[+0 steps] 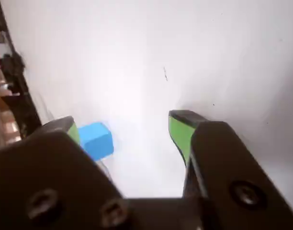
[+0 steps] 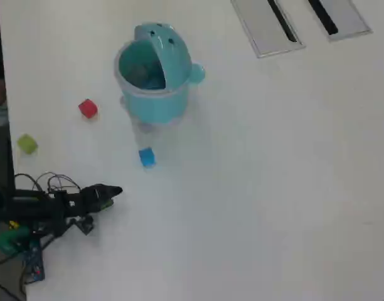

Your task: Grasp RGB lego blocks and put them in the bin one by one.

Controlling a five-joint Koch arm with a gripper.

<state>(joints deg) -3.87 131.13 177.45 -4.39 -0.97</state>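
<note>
The blue lego block (image 2: 147, 157) lies on the white table just in front of the bin (image 2: 155, 105), a round light-teal tub with a hooded lid. Left of the bin sits the red block (image 2: 87, 108), and the yellow-green block (image 2: 27, 143) lies near the table's left edge. My gripper (image 2: 113, 191) is low at the left, apart from the blue block, pointing right. In the wrist view the gripper (image 1: 126, 120) is open with nothing between its green pads (image 1: 180, 134). The blue block (image 1: 96, 139) shows on the table beside the left finger.
Two grey slotted panels (image 2: 267, 25) (image 2: 336, 15) are set into the table at the back right. Loose wires (image 2: 51, 182) and the arm's base (image 2: 16, 235) crowd the left edge. Dark clutter (image 1: 7, 72) lines the left side of the wrist view.
</note>
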